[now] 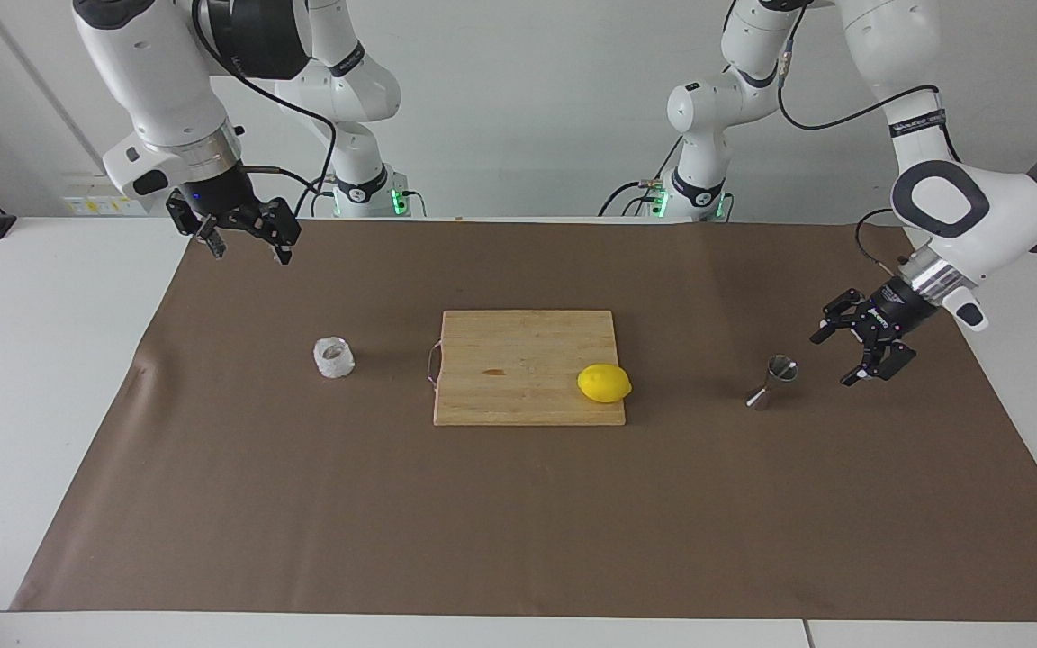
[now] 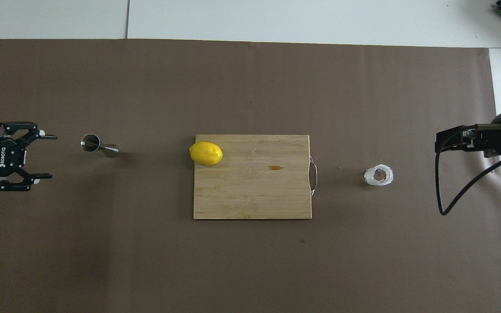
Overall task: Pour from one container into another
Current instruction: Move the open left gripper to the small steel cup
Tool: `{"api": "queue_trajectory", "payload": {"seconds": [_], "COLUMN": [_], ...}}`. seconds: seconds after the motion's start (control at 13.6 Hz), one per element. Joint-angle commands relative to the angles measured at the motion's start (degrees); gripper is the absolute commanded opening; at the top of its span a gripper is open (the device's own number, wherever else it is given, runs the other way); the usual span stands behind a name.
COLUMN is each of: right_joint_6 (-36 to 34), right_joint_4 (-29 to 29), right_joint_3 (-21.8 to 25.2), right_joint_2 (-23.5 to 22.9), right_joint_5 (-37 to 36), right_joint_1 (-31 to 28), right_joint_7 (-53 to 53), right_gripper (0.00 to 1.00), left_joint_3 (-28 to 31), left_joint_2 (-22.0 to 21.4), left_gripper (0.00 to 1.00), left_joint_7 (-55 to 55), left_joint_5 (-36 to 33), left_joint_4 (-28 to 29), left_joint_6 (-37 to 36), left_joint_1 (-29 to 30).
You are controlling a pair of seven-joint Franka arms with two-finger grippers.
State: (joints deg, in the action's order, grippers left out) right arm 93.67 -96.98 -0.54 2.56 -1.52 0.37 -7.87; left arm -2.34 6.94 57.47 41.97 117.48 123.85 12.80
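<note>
Left end effector (image 1: 837,356), fingers spread, hangs just beside the jigger (image 1: 772,382); right end effector (image 1: 247,251), spread, waits above the mat near the cup (image 1: 334,357).

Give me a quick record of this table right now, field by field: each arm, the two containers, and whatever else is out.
left gripper: open, in the air beside the jigger, toward the left arm's end of the table, not touching it
right gripper: open, raised, waiting over the mat's edge nearest the robots
jigger: steel, standing on the mat
cup: whitish, crinkled, upright on the mat toward the right arm's end
cutting board: mid-table, between cup and jigger
lemon: on the board, at its jigger-side edge
mat: brown
</note>
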Motion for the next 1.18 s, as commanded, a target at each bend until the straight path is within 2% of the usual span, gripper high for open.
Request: {"api": "queue_trajectory", "payload": {"seconds": [0.0, 0.3, 1.11], "right_joint_6": [-0.59, -0.59, -0.5], "right_joint_4": [-0.66, -0.75, -1.45], "right_joint_3": [-0.17, -0.17, -0.17], "right_joint_2": [0.61, 0.61, 1.14], "right_joint_5": [0.2, 0.2, 0.2], "right_joint_1": [-0.37, -0.37, -0.37], "right_joint_7": [-1.27, -1.27, -1.09], "right_gripper": [1.0, 1.0, 1.0], "left_joint_3": [0.4, 0.49, 0.31], "left_joint_2": [0.18, -0.44, 0.35], "left_gripper": [1.0, 1.0, 1.0], "left_joint_7": [5.63, 5.64, 5.2], "left_joint_5": [0.92, 0.21, -2.25], "left_joint_4": [0.73, 2.14, 2.75], "left_joint_6": [1.31, -0.19, 1.21], "left_joint_1": [-3.31, -3.84, -5.42]}}
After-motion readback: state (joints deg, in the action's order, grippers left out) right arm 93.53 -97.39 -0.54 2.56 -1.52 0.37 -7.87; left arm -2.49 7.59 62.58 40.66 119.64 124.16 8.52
